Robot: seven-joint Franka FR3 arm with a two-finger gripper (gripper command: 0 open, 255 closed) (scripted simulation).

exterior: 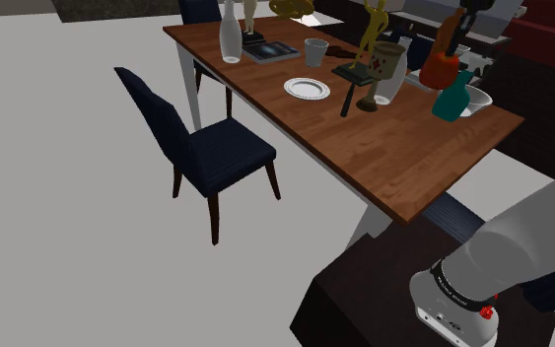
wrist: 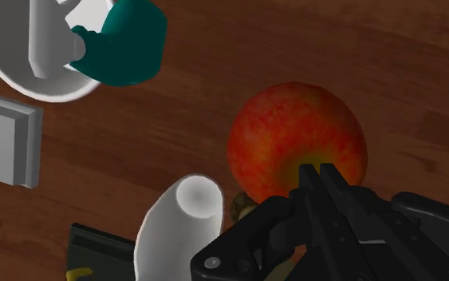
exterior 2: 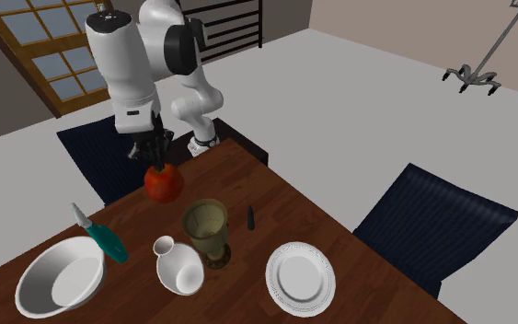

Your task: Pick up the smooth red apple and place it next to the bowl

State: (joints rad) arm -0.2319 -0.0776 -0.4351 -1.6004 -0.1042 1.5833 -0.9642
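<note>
Second exterior view, sweeping from the left: bowl [exterior 2: 59, 285] by the table [exterior 2: 284, 212] edge, teal bottle [exterior 2: 108, 241] just beside it, then the apple [exterior 2: 164, 184] held above the wood, apart from the bowl. Gripper [exterior 2: 158, 158] sits right over the apple, fingers closed on it, holding it up. Danger here: open too high and those tips release the round fruit, rolling it toward the vase [exterior 2: 178, 269] or goblet [exterior 2: 206, 228]. That bottle crowds the bowl too, so a careless placement could topple it.

White arm [exterior 2: 123, 55], dark joints [exterior 2: 176, 46], black gripper [exterior 2: 158, 159]
</note>
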